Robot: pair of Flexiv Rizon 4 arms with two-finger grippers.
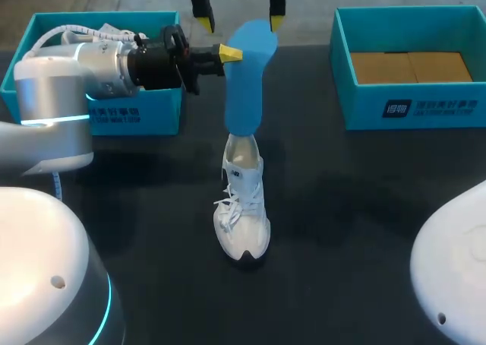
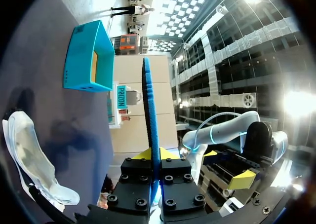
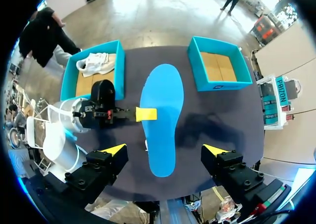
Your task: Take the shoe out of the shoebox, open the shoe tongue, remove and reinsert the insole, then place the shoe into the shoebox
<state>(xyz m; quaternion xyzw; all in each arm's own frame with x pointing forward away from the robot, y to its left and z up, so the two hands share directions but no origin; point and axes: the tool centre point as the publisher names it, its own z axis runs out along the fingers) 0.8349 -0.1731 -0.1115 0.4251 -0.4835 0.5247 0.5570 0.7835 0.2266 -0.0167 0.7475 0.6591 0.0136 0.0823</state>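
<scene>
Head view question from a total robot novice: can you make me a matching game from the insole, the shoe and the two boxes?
Things:
1 insole
2 white shoe
3 right box
4 left box

States:
A holds a second shoe
B gripped by the left arm's jaws
C only bare cardboard inside
D on the table, toe towards the robot

Pairs: 1-B, 2-D, 3-C, 4-A
</scene>
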